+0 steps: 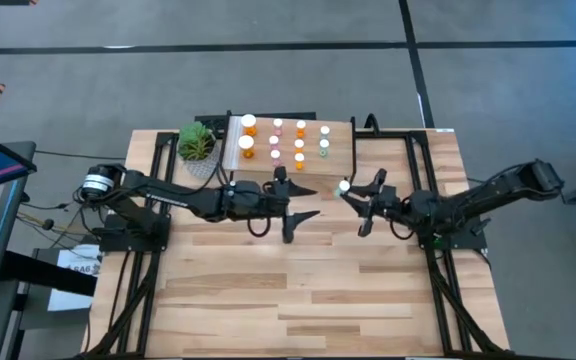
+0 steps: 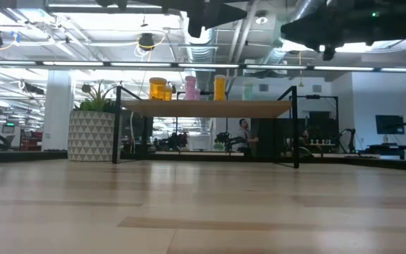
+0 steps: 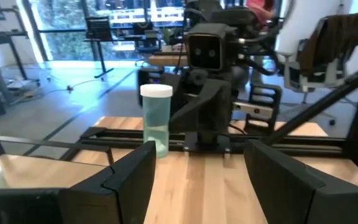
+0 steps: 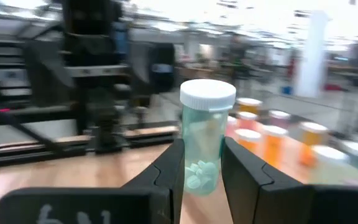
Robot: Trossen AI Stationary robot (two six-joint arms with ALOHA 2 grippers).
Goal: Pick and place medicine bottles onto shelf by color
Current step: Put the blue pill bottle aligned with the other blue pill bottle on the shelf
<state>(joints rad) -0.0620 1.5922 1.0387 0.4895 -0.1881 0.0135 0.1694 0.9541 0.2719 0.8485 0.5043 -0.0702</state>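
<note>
My right gripper (image 1: 347, 193) is shut on a green-teal medicine bottle (image 4: 202, 140) with a white cap (image 1: 344, 185), just near-right of the shelf. The bottle also shows in the left wrist view (image 3: 156, 118). My left gripper (image 1: 308, 202) is open and empty, in front of the shelf, facing the bottle, with its fingers (image 3: 129, 180) wide apart. The shelf (image 1: 288, 165), light wood on black legs (image 2: 296, 134), stands at the table's far middle. Several bottles stand on it in rows: orange (image 1: 248, 126), pink (image 1: 276, 140), orange (image 1: 300, 142), green-teal (image 1: 324, 145). My right gripper pinches the lower half of the bottle's body (image 4: 188, 171) between its two fingers, one on each side. The fingers come from the table's right, about level. The bottle stands upright in the hold, cap up, clear of the table.
A potted plant (image 1: 197, 142) in a white patterned pot (image 2: 91, 135) stands left of the shelf. The wide plank tabletop (image 1: 298, 290) spreads toward the near edge. Black frame rails (image 1: 423, 160) run along the table's sides.
</note>
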